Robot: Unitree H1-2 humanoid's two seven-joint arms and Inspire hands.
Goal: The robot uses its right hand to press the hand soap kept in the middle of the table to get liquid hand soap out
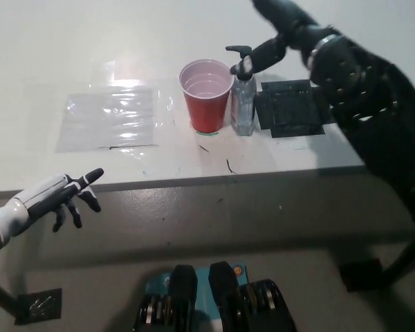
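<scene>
The black right hand, fingers spread and empty, reaches over the clear pump-top soap bottle beside the red plastic cup, while the white left hand rests released below the surface edge.

Bright overhead light washes the table almost white, with glare glinting off the plastic sheet well left of the right hand fingers. That hand looks slightly motion-blurred. Soft shadow falls below the arm; the floor sits dimmer
</scene>
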